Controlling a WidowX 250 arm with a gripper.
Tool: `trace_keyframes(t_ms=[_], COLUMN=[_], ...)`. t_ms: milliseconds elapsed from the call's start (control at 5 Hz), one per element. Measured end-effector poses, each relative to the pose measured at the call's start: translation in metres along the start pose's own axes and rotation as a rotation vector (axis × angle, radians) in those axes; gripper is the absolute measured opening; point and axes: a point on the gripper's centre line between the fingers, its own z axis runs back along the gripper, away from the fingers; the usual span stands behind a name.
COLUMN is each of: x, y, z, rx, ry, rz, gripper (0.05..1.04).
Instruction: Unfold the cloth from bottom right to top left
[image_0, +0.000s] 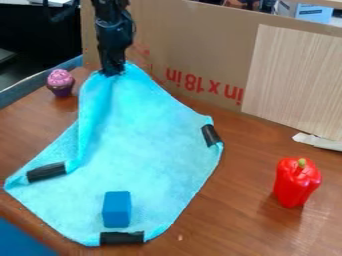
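Three black strips (121, 238); one each: cloth (150, 145), block (117, 210), pepper (292, 186), cupcake (61, 83).

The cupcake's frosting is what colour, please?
The frosting is pink, best seen in the camera view.

Soft, fairly bright light puts small highlights on the glossy red bell pepper (297, 183) at four o'clock and a faint shadow on the brown wooden table (230, 215) beneath.

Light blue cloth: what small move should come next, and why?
Probably ease the gripper slightly toward the top left and down: the cloth is gathered up at the jaws, and a loose fold runs down its left side.
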Motion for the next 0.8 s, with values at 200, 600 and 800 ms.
trace_keyframes(t_ms=[200,600,800], x=[-0.003,-0.011,-0.013], y=[0.003,-0.006,-0.014], z=[-0.002,-0.009,-0.003], rx=[-0.034,-0.064,-0.077], ry=[-0.013,0.01,0.023], rz=[-0.002,0.018,0.034], gripper=[0.289,0.869,1.013])
